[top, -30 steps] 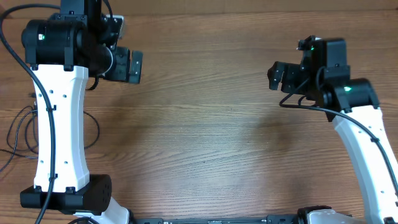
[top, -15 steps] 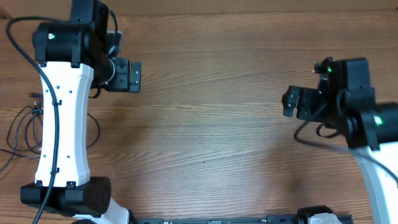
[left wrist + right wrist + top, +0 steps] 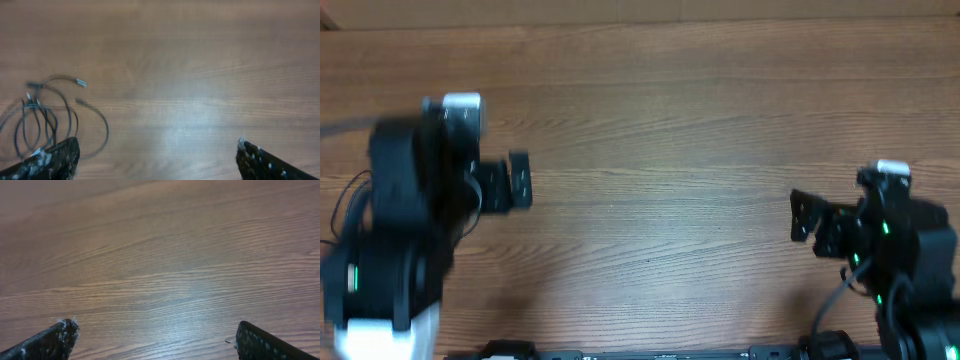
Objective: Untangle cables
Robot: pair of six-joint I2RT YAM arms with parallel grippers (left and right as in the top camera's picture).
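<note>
The cables (image 3: 45, 117) are a bunch of thin black cords with small silver-tipped plugs, looped together on the wooden table at the left of the left wrist view. My left gripper (image 3: 157, 145) is open, and its left finger (image 3: 50, 160) overlaps the lower edge of the loops; nothing is between the fingers. In the overhead view the left gripper (image 3: 517, 180) is blurred and its arm hides most of the cables. My right gripper (image 3: 803, 215) is open at the right, over bare wood (image 3: 156, 326), far from the cables.
The wooden table (image 3: 660, 130) fills every view. The blurred left arm body (image 3: 390, 260) covers the left front of the table, and the right arm base (image 3: 910, 270) sits at the right front corner.
Both arms have drawn back toward the table's front edge. The left gripper moved down past the cables, the right gripper down and to the right. Both stayed open.
</note>
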